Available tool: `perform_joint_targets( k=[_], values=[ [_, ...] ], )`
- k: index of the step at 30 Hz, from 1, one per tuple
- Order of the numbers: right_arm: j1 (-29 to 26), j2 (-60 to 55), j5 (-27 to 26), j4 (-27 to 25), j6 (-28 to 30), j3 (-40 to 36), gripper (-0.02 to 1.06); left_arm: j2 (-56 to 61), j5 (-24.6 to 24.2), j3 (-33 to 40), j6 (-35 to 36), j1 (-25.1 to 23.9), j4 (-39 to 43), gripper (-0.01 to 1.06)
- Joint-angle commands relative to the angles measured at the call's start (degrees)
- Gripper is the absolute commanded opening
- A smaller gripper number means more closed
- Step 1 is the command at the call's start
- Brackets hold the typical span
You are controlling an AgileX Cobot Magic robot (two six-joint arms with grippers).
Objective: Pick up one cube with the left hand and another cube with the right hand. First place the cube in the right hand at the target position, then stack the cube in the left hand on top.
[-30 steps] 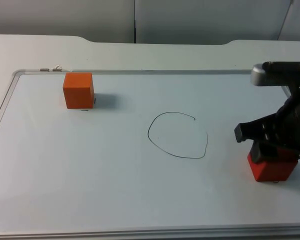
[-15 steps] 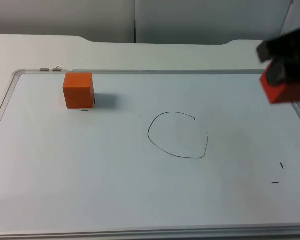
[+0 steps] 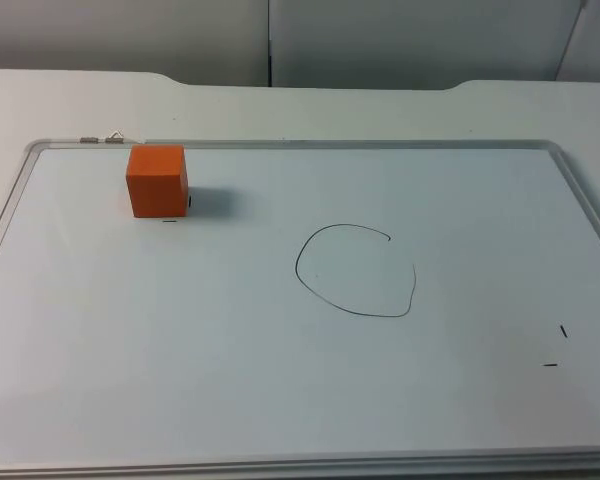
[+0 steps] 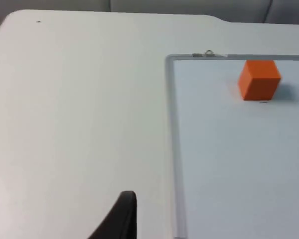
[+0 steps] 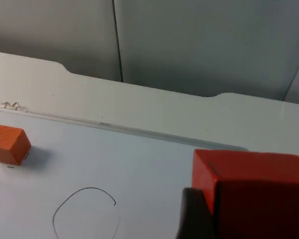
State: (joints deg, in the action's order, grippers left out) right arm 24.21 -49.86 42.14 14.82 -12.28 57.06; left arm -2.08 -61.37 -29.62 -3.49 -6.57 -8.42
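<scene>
Right wrist view: a red cube [image 5: 254,191] is pinched in the right claw [image 5: 224,219], raised above the whiteboard [image 5: 139,164]. Further off, the drawn circle [image 3: 356,270] is seen, and beyond it the orange cube [image 3: 156,180] rests near the board's far left corner. The left claw [image 4: 120,216] waits over the bare desk [image 4: 74,124]; whether it is spread cannot be told. If the cube is released from this height, it could bounce outside the circle.

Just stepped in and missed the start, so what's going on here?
The right hand holds a red cube up above the whiteboard. The drawn circle has nothing in it yet. The orange cube sits untouched near the board's far left corner, while the left hand waits over the table beside the board.
</scene>
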Motion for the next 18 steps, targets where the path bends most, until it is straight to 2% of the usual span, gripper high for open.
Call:
perform_joint_targets(
  k=[1,3,4,6,8,11,12,14,17,18],
  values=[
    [0.3,1.1,0.8,-0.2,1.9,0.3,0.00,-2.1,2.4,-0.9,-1.7,0.3,-4.5,1.04],
    [0.3,1.8,0.9,-0.2,2.5,0.3,0.00,-5.6,6.0,-2.2,-6.1,0.3,-10.1,1.02],
    [0.3,1.8,0.9,-0.2,2.5,0.3,0.00,-5.6,6.0,-2.2,-6.1,0.3,-10.1,1.02],
    [0.3,1.6,0.8,-0.8,4.9,0.3,0.00,-10.8,11.4,-2.9,-12.0,0.3,-16.7,1.01],
    [0.3,1.5,0.4,-1.8,6.1,0.3,0.00,-12.2,12.2,-3.0,-12.8,0.3,-17.9,1.01],
    [0.3,1.5,-1.1,-5.4,11.0,0.3,0.00,-22.8,16.4,-4.6,-22.3,0.3,-25.3,1.01],
    [0.3,1.5,-1.1,-5.4,11.0,0.3,0.00,-22.8,16.4,-4.6,-22.3,0.3,-25.3,1.01],
    [0.3,1.5,-1.8,-10.7,16.4,0.3,0.00,-30.2,18.0,-6.2,-27.3,0.3,-28.1,1.01],
    [0.3,1.5,-2.2,-13.3,19.0,0.3,0.00,-40.8,19.1,-9.7,-34.9,0.3,-33.3,1.01],
    [0.3,1.5,-2.2,-13.3,19.0,0.3,0.00,-40.8,19.1,-9.7,-34.9,0.3,-33.3,1.01]
  ],
)
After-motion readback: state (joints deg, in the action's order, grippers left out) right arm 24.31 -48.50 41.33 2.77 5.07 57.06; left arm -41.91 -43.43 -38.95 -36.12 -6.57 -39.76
